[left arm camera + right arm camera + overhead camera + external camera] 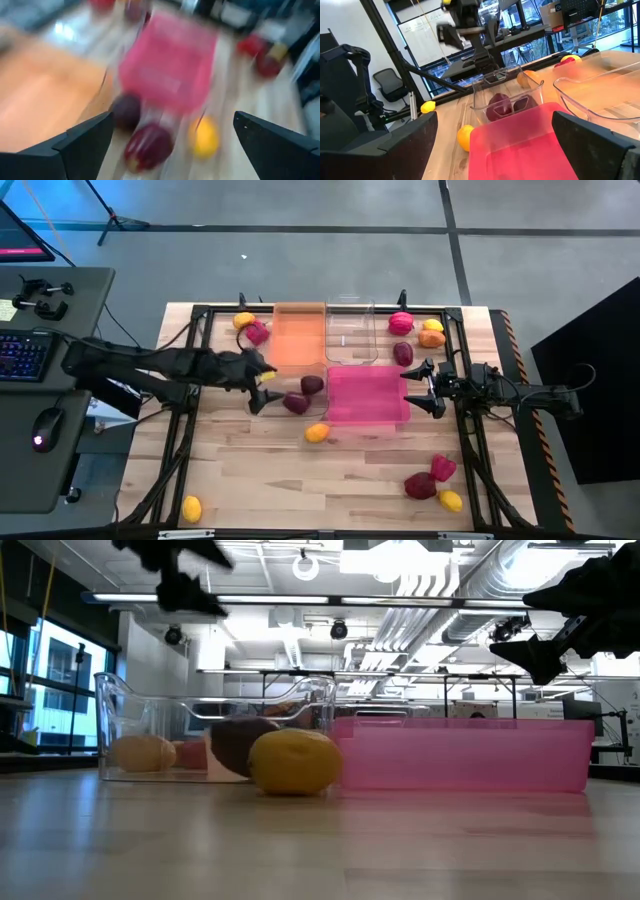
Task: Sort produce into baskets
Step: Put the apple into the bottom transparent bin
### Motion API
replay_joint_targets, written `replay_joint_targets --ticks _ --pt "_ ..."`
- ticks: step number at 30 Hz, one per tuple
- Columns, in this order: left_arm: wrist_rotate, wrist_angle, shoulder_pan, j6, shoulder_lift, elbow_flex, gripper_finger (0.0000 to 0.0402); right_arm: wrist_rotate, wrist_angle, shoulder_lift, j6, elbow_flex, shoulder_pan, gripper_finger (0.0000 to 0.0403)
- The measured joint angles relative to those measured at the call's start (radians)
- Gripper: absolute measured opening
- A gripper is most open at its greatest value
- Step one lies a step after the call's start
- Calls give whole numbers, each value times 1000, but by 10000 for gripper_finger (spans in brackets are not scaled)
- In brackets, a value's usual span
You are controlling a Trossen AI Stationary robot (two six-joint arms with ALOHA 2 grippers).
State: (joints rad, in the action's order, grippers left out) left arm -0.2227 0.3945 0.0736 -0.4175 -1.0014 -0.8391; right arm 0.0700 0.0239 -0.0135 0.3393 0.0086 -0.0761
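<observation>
My left gripper (262, 380) is open and empty, up above the left end of a clear bin (283, 398); it also shows in the left wrist view (172, 120) and the low view (185, 580). That bin holds two dark maroon fruits (312, 385) (296, 403). My right gripper (418, 388) is open and empty above the right rim of the pink bin (340, 415); it also shows in the right wrist view (495, 115). An orange-yellow fruit (317, 432) lies on the table in front of the bins. The orange bin (299, 335) and a second clear bin (350, 330) stand behind.
Loose produce lies in the corners: far left (250, 327), far right (415, 332), near right (435, 483), and one yellow piece near left (190, 507). A black frame (462, 440) edges the work area. Bare wood lies along the near middle.
</observation>
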Motion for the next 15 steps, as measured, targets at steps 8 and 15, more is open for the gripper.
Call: replay_joint_targets --ticks 8,15 --pt "-22 -408 -55 -18 143 0 395 -159 34 -1 -236 0 -4 383" --pt "-125 -558 -57 -39 185 0 395 -301 370 -5 337 0 -3 383"
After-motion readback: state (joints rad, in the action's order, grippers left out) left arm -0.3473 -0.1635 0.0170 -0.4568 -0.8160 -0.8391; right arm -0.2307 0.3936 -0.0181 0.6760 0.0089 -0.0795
